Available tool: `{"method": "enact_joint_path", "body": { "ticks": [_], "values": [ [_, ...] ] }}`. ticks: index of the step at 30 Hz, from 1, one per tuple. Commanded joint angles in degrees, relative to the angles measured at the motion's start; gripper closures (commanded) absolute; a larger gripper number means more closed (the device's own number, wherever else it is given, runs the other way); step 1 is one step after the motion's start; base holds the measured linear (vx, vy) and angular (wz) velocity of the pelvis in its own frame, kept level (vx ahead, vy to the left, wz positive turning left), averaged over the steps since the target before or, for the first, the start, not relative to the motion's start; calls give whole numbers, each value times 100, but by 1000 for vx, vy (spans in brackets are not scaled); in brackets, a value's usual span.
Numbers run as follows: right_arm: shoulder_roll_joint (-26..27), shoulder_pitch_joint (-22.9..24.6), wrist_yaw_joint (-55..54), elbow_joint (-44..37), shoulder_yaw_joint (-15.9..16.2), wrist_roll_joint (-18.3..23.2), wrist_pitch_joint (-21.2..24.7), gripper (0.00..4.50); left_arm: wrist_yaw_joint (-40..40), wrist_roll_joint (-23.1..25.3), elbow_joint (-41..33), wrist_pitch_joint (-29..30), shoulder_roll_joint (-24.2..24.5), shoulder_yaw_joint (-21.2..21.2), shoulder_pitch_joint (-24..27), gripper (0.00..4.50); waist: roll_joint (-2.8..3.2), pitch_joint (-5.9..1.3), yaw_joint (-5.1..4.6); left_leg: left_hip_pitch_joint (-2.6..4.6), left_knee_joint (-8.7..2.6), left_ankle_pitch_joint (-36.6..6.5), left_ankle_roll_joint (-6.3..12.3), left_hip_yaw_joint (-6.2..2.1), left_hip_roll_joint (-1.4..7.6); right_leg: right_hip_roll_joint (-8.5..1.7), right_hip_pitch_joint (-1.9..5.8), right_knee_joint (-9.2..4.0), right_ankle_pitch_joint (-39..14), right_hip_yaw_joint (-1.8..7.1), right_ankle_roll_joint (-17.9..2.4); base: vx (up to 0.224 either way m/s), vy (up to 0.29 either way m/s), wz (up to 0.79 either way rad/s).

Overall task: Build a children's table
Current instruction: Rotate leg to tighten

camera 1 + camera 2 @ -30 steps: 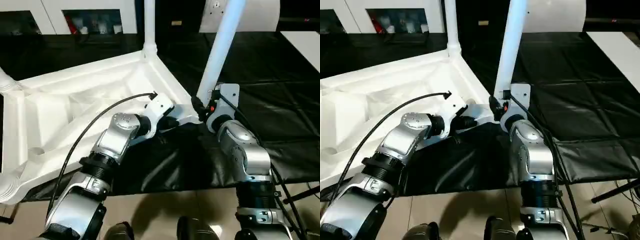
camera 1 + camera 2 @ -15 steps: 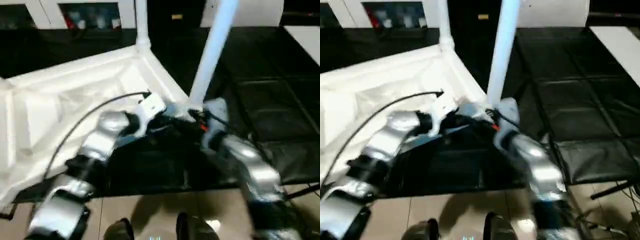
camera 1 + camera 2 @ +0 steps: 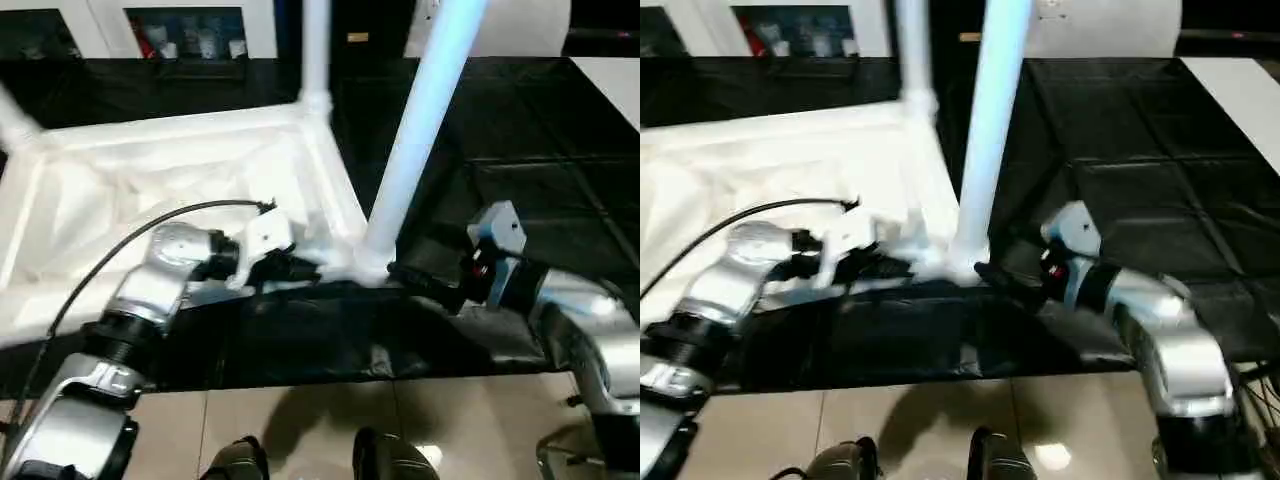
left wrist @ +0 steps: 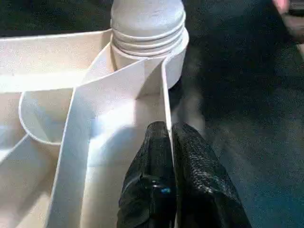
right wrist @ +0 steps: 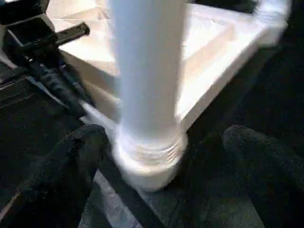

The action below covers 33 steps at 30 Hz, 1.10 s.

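Head views: table top [image 3: 150, 190] inverted; near-right leg [image 3: 410, 150] and far leg [image 3: 316, 50] socketed. Left gripper [image 4: 167, 137] pinches the rim; right gripper [image 5: 166, 156] fingers apart around the leg, not touching. Other corners unclear.

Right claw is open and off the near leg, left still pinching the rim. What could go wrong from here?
1. The near leg stands in its corner socket with threads showing, perhaps not fully seated; it could tip.
2. The left claw pinches only the tabletop's thin rim wall; it may slip.
3. The open right claw straddles the leg and could knock it.
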Motion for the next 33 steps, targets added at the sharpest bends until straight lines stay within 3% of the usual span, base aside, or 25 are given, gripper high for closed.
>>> {"method": "enact_joint_path", "body": {
  "ticks": [1,6,10,19,27,33],
  "values": [
    [-98,-45,487,91,221,118,-110,2,-579,-37,-122,-50,28,-364,125,450,-37,-472,-3,43,-288,-777,708,34,216,-320,419,-332,-1262,301,-1332,0,0,0],
    [-239,-155,1251,304,442,317,-199,29,-925,-34,-115,-232,96,-514,119,450,-42,-484,79,29,-269,-626,856,36,250,-326,435,-272,-880,305,-1513,0,0,0],
    [-316,-416,1776,681,675,449,-218,71,-1204,-55,-120,-371,134,-597,81,450,-73,-472,116,38,-277,-812,713,44,247,-339,427,-314,-1388,307,-1381,0,0,0],
    [-445,-770,2440,1344,921,339,-435,147,-1296,-38,-65,-416,170,-621,4,450,-92,-516,141,17,-245,-549,790,53,238,-325,440,-253,-1035,301,-1454,0,0,0],
    [-417,-1070,2775,1774,1103,312,-588,200,-1257,-26,-54,-494,182,-610,49,450,-111,-526,149,13,-228,-542,807,60,237,-323,438,-249,-1160,298,-1431,0,0,0],
    [-404,-1024,2894,1743,1162,401,-541,236,-1076,-17,-31,-482,137,-559,64,450,-123,-513,153,22,-233,-596,792,61,238,-317,424,-260,-1281,300,-1391,0,0,0]
  ]
}}
